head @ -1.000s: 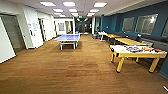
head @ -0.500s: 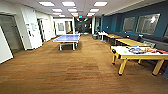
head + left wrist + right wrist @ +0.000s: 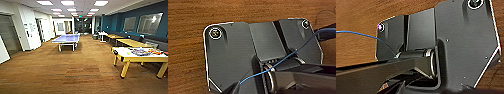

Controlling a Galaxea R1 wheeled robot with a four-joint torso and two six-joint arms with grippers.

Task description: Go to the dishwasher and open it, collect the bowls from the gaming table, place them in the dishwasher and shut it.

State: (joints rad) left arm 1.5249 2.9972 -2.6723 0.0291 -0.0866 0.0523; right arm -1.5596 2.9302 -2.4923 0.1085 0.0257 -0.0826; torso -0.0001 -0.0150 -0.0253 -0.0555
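Looking down from each wrist, the cameras took in wood-plank floor (image 3: pixel 188 50) beneath the robot's own dark plates, which suggests both arms hung low at its sides, tucked for driving rather than reaching; whether either end effector was wide or narrow I could not tell. Ahead, open floor (image 3: pixel 75 72) ran the length of a games room, a clear lane to drive along. Nearest on the right stood a yellow-legged surface (image 3: pixel 140 58) with a white top and coloured items on it, too blurred to name, so I could not say if bowls were among them. Behind it, yellow-topped tables (image 3: pixel 132 43) lined the blue wall (image 3: pixel 115 22), probably pushed there to keep the middle free. Further off, left of centre, a blue table-tennis table (image 3: pixel 66 38) sat out in the open with room to walk round it. A small white table (image 3: pixel 102 33) stood beyond. No dishwasher was to be made out, nor any long white gaming table for certain.
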